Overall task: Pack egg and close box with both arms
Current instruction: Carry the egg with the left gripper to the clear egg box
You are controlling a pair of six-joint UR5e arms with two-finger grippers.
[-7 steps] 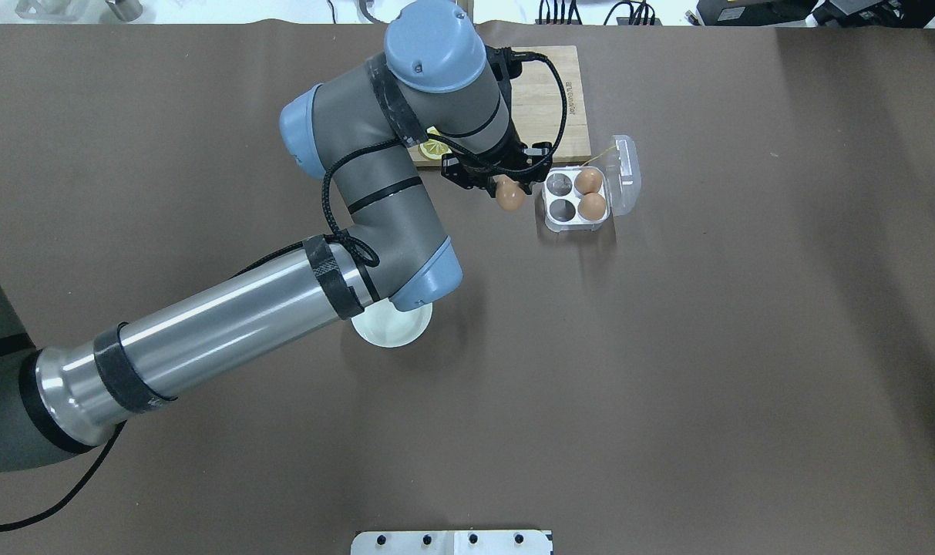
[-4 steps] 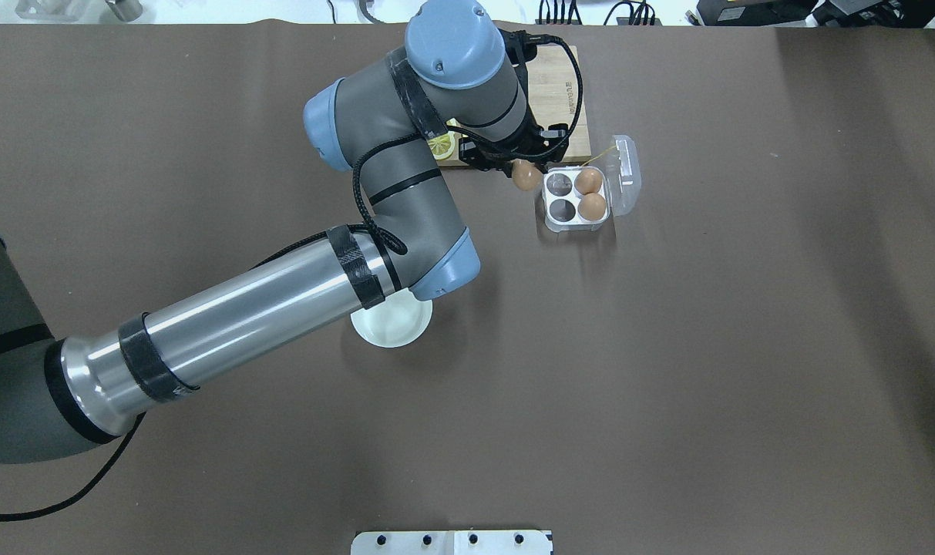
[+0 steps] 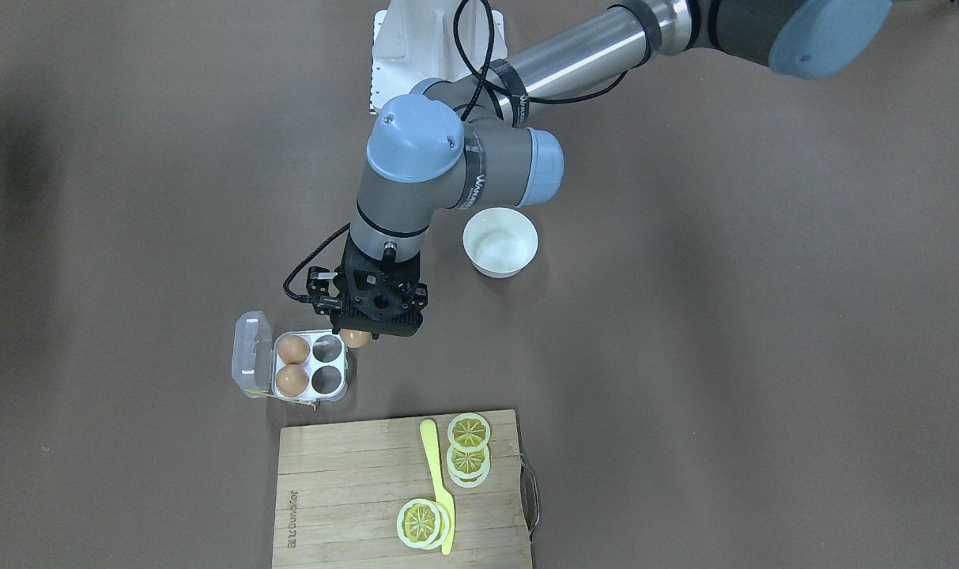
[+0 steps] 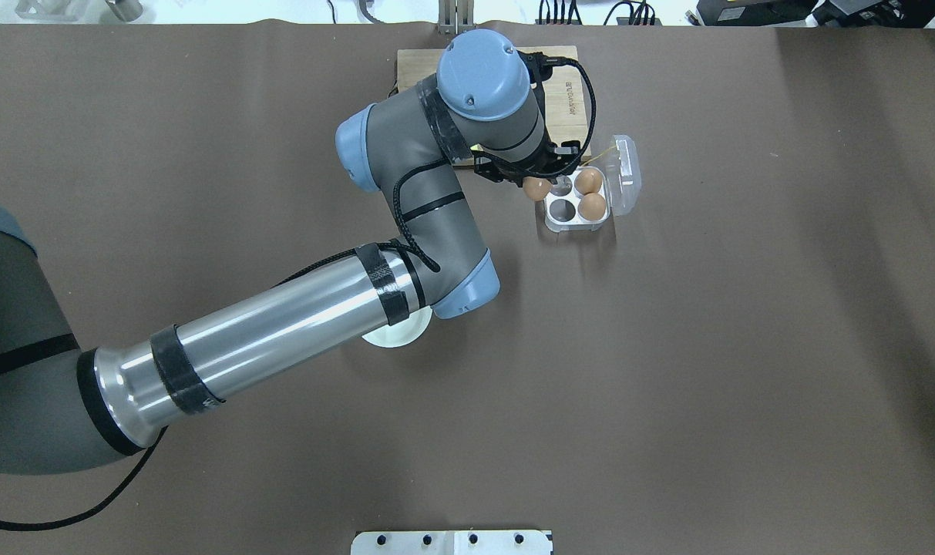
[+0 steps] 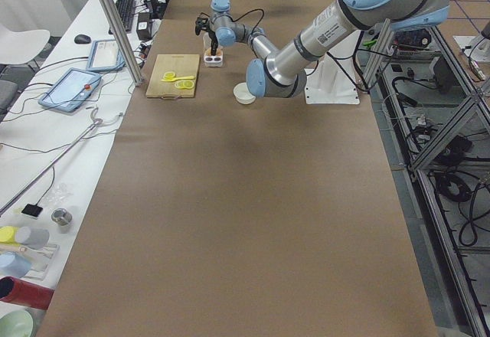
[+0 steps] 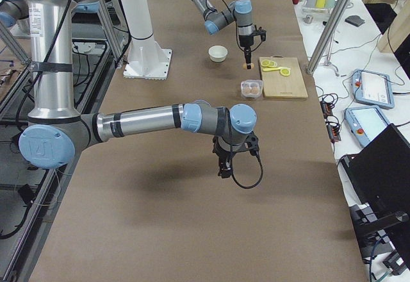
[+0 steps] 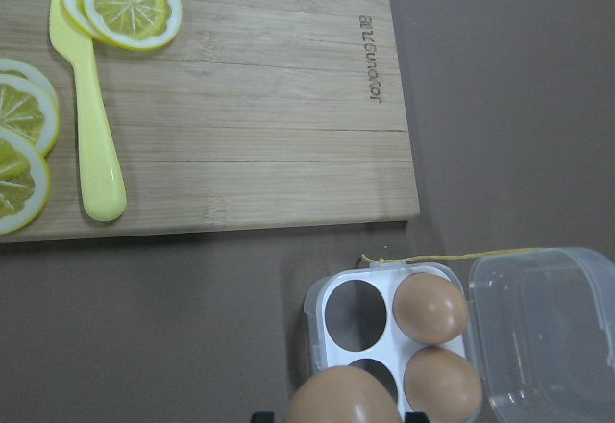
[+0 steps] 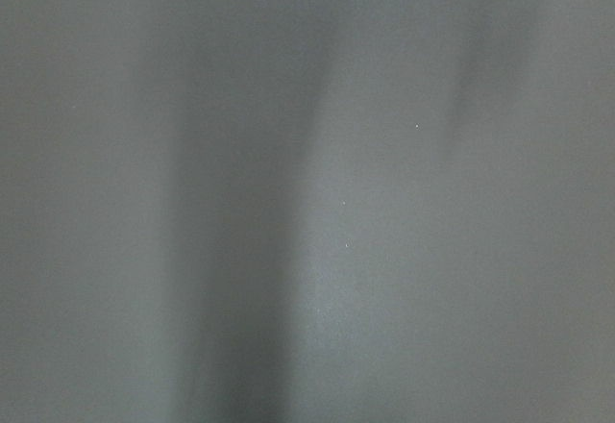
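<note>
Overhead exterior view shows two eggs (image 4: 588, 181) seated in the box (image 4: 577, 224), its clear lid (image 4: 627, 174) lying open, and the left gripper (image 4: 536, 182), clamped on the third egg (image 4: 538, 189), just beside the empty cells; placing and lid-closing appear outstanding.

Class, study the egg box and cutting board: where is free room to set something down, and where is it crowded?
The box has two empty cells away from its lid; the other two hold eggs. The cutting board is bare at its printed end; lemon slices and the knife crowd the other. The left gripper holds the egg beside the empty cells.
</note>
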